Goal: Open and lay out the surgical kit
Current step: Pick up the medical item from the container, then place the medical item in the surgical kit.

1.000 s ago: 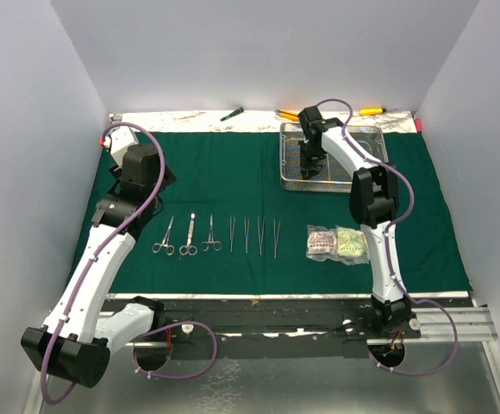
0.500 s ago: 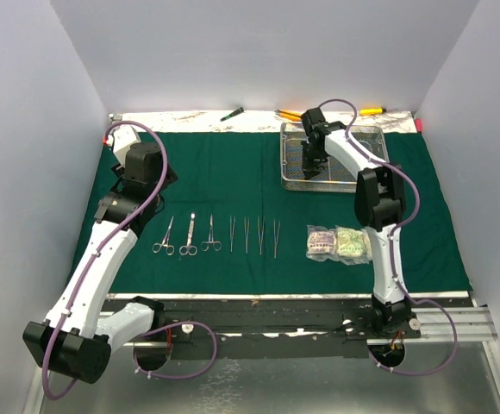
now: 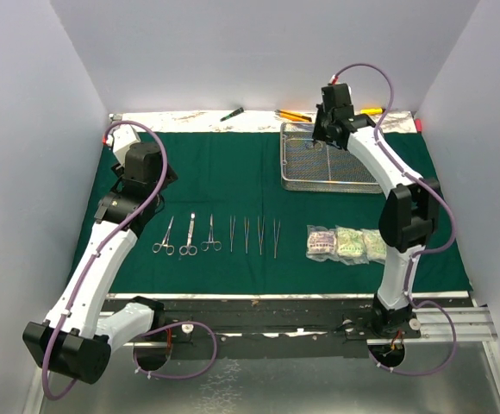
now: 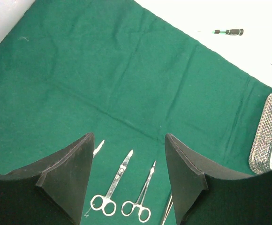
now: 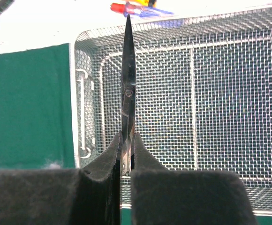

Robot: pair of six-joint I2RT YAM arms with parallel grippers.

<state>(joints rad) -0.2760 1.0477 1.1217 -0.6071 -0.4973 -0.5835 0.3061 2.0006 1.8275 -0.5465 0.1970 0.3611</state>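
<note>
Precariously, right jaws are pinching the scissors [image 5: 128, 79] edge-on above the tray [image 5: 220, 93], risking a swivel or drop; left jaws are gaping empty

Green-handled screwdriver [image 3: 231, 114] lies on the bare table strip [image 3: 181, 116] at the far edge. Orange-yellow pens [image 3: 290, 115] bunched to its right. Yellow-handled tool [image 3: 372, 110] further right, apart. Plain pale walls [image 3: 259, 52] on three sides.
</note>
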